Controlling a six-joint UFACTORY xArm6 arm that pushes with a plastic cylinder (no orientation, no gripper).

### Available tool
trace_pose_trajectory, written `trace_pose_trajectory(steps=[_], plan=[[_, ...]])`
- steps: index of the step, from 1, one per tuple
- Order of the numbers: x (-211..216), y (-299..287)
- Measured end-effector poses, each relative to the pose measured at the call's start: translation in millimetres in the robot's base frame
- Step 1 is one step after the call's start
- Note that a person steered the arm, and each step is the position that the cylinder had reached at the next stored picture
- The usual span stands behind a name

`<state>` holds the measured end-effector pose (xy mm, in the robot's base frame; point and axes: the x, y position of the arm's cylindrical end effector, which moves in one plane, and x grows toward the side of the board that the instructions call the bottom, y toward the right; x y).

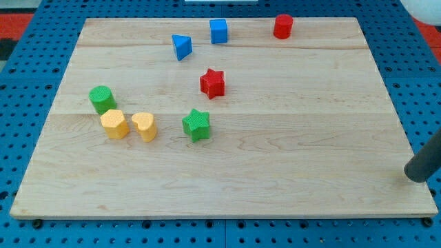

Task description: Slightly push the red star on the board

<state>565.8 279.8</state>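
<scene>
The red star is seen in the camera view standing on the wooden board, a little above the board's middle and towards the view's top, with bare wood all round it. The nearest neighbours are the green star below it and the blue triangle above and to its left; neither is touching it. It is judged to be a small, stiff, light block that should slide readily on the smooth wood, and it may be turned if struck on one of its points instead of through its centre. No hold can be taken of it, since no claw is fitted: only a dark rod is present, so nothing is grasped, and the star must be pushed. My tip is seen at the view's right edge, low down by the board's right border, well apart from every block. Contact is best made squarely on the star's right or lower-right side, with a short, gentle stroke, so that the blue cube and the blue triangle beyond it are not reached.
</scene>
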Motion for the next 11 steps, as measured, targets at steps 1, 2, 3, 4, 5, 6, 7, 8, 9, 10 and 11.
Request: trace_pose_trajectory(steps=[1,2,3,4,5,6,7,8,9,10,11], plan=[[-26.3,16.3],[-137.7,5.8],[-181.1,-74.1],[-185.5,-174.6],[-136.0,-216.6],[-131.4,-258.1],[-142.0,-333.9],[-200.8,-344.1],[-229.8,-291.3],[-229.8,-337.2],[-240.9,-414.6]])
